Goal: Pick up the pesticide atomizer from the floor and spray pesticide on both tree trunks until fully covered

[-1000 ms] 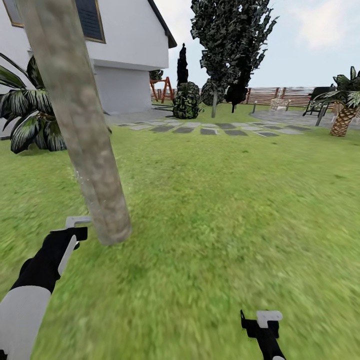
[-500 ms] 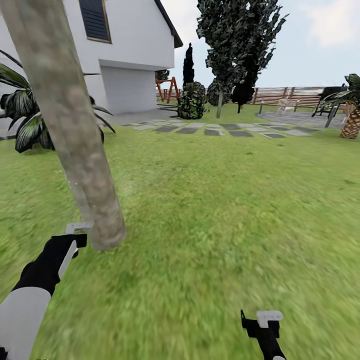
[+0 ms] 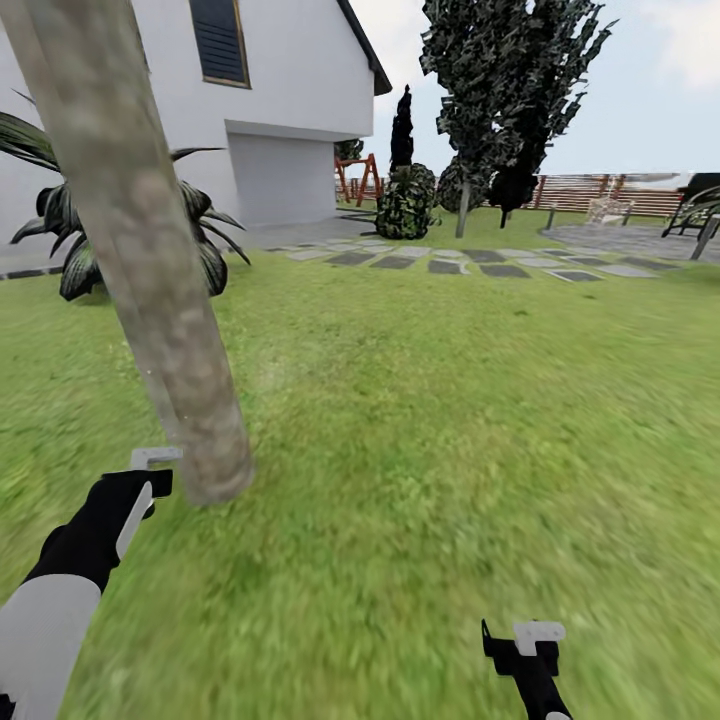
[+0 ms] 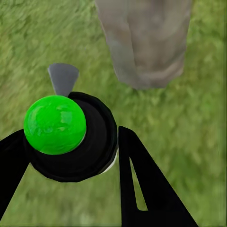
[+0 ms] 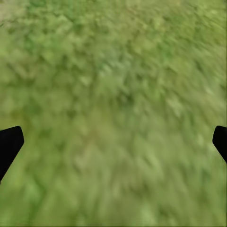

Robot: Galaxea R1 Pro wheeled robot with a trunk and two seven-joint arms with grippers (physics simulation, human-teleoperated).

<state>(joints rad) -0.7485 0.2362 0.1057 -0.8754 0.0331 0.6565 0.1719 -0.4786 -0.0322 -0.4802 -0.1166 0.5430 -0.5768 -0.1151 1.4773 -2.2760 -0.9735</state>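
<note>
We hold the atomizer (image 4: 66, 137) clenched in our left fingers (image 4: 142, 189), nozzle aimed at the trunk (image 3: 170, 340) for spraying; right fingers (image 5: 10, 144) spread, empty.

Sprayer held close to the base of one thick tree trunk on the lawn.

The tree trunk (image 3: 150, 270) is a thick, bare, pale grey-beige cylinder with brownish and greenish mottling, leaning across the head view and meeting the lawn (image 3: 430, 420) at its foot. The pesticide atomizer (image 4: 71, 132), a black round body with a glossy green ball on top and a grey nozzle, sits between the fingers of the left hand (image 4: 71, 156), its nozzle just beside the trunk's foot.
</note>
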